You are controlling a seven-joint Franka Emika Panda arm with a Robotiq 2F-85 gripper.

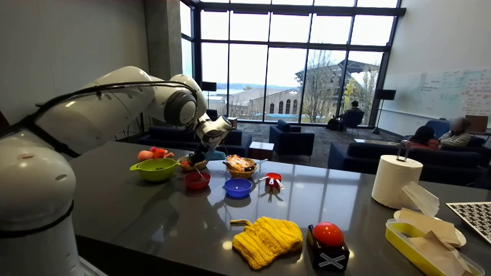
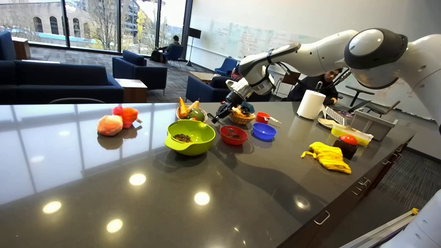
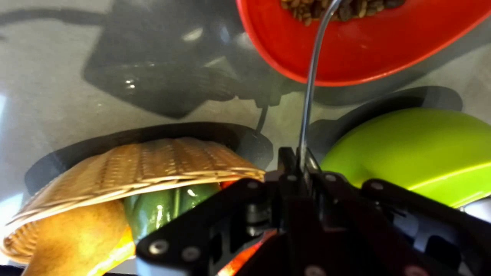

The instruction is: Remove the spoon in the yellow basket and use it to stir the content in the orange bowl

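Observation:
My gripper (image 3: 302,157) is shut on the handle of a metal spoon (image 3: 312,65). The spoon slants into the red bowl (image 2: 235,142), which holds brown seed-like bits; its head is outside the wrist view. In an exterior view my gripper (image 2: 215,119) is beside the red bowl, between the green bowl (image 2: 203,146) and a wicker basket. The green bowl holds dark bits. One tan wicker basket (image 3: 172,161) holds fruit and vegetables; another (image 1: 241,174) holds bread-like pieces. No yellow basket with dark bits and no orange bowl with pale lumps can be clearly made out.
A blue bowl (image 1: 238,188) and red measuring cups (image 1: 273,179) stand beside the bread basket. Peach-coloured plush items (image 2: 113,123), a yellow knitted cloth (image 1: 268,241), a red button box (image 1: 328,245), a paper towel roll (image 1: 397,182) and a yellow tray (image 1: 404,241) are also on the counter.

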